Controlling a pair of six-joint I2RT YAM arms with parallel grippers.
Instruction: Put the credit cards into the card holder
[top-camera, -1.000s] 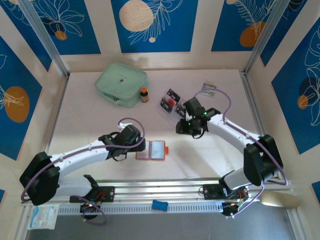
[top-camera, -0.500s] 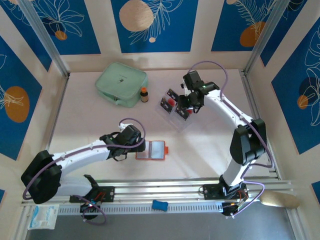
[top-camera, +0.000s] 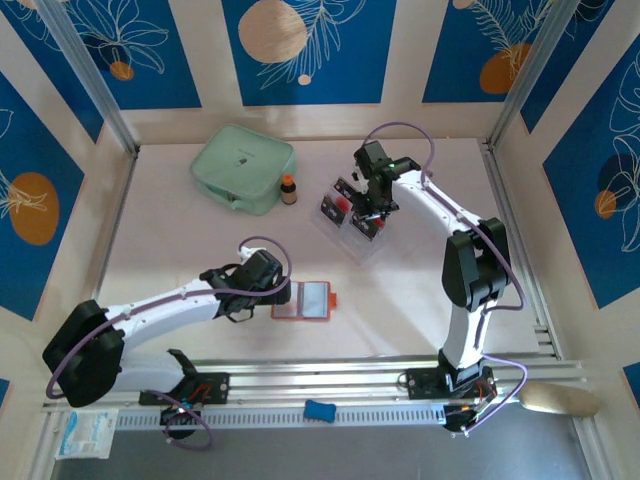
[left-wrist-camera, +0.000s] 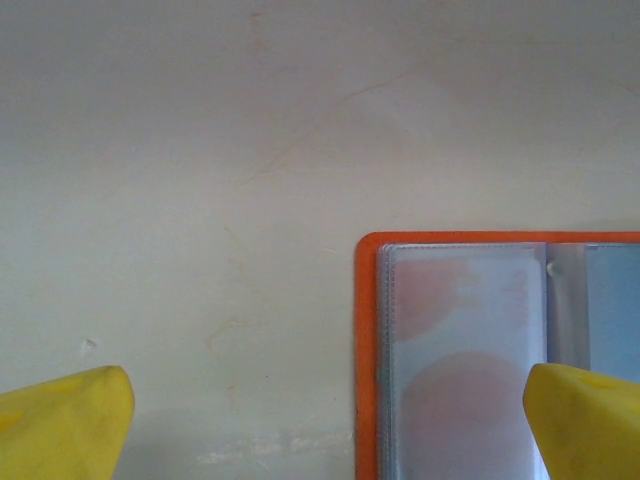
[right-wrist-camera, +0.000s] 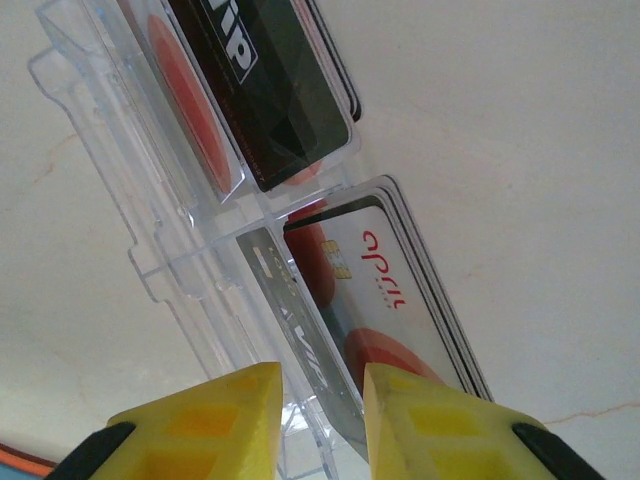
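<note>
One right gripper (right-wrist-camera: 322, 420) narrowed astride credit cards (right-wrist-camera: 380, 300) in clear tray (right-wrist-camera: 150, 230), grip unclear, one left gripper (left-wrist-camera: 330, 410) splayed wide over card holder (left-wrist-camera: 460, 350) edge.

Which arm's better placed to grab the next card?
Right. The right gripper sits at the cards in the clear rack, fingers straddling one card's edge. The left gripper is wide open at the card holder, away from the cards.

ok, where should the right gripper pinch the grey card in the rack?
Probably its free top edge, from above, pinching both flat faces: the grey card stands on edge in the clear rack, with the pale cards close beside it.
</note>
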